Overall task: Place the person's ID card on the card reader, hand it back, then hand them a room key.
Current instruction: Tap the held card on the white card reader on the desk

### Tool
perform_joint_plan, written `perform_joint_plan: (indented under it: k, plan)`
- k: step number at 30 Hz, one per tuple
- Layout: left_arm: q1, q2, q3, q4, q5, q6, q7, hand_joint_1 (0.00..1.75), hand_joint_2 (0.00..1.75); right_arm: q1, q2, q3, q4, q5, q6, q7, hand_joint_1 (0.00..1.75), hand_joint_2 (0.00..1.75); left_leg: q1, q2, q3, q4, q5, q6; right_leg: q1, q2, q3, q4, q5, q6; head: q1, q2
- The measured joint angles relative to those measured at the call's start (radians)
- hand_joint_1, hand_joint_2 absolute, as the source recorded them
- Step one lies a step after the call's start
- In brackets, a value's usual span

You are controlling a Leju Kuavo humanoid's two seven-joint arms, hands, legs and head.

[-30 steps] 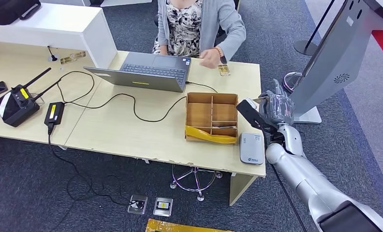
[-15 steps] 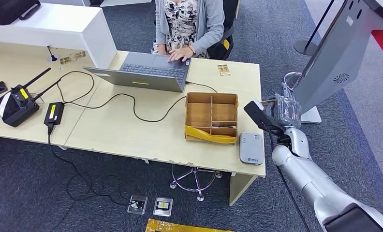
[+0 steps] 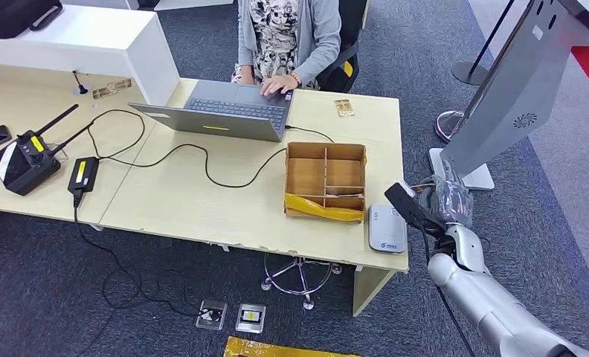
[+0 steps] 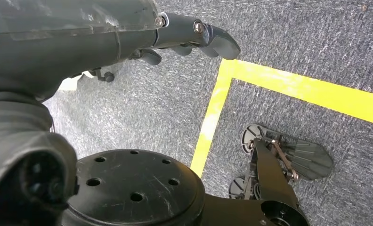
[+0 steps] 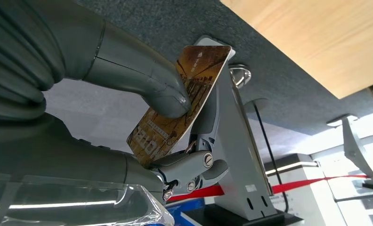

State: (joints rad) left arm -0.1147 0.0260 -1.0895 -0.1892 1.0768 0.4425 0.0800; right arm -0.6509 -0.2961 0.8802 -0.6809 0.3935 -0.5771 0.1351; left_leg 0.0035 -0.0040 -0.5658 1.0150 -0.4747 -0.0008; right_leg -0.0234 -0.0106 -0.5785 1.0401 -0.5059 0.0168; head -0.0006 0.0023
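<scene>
Right hand: off the desk's right edge, just beside the card reader at the front right corner.
Right wrist view: thumb pins a brown card against the fingers; long axis slants away from the palm.
Left hand: fingers partly curled, holding nothing.
Second card: back right corner, beside the laptop.

The brown-and-gold printed key card pinched in the right hand has its lower end in view in front of the fingers; its print is too blurred to read. In the head view the plastic-wrapped right hand at right of centre is too small to show a grip. The seated person in a grey cardigan is cut off by the top edge. The small tan card beside the grey laptop — detail illegible. The left hand runs off the upper left — fingers partly hidden.
</scene>
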Motion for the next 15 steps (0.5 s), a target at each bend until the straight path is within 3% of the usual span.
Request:
perform_joint_plan:
  k: [4, 15]
  plan:
    - [0.0, 0.0, 0.0, 0.0, -0.005, 0.0, 0.0, 0.0, 0.0, 0.051, -0.038, 0.026, -0.088, 0.003, 0.002, 0.049, 1.75, 1.75, 0.0, 0.0, 0.0, 0.0, 0.0, 0.0, 0.0, 0.0, 0.0, 0.0, 0.0, 0.0, 0.0, 0.0]
    - [0.0, 0.001, 0.0, 0.0, -0.006, -0.001, 0.008, 0.0, 0.0, 0.106, -0.102, 0.079, -0.245, -0.002, -0.001, 0.077, 1.75, 1.75, 0.0, 0.001, 0.0, 0.0, 0.0, 0.0, 0.0, 0.001, 0.0, 0.0, 0.0, 0.0, 0.0, 0.0]
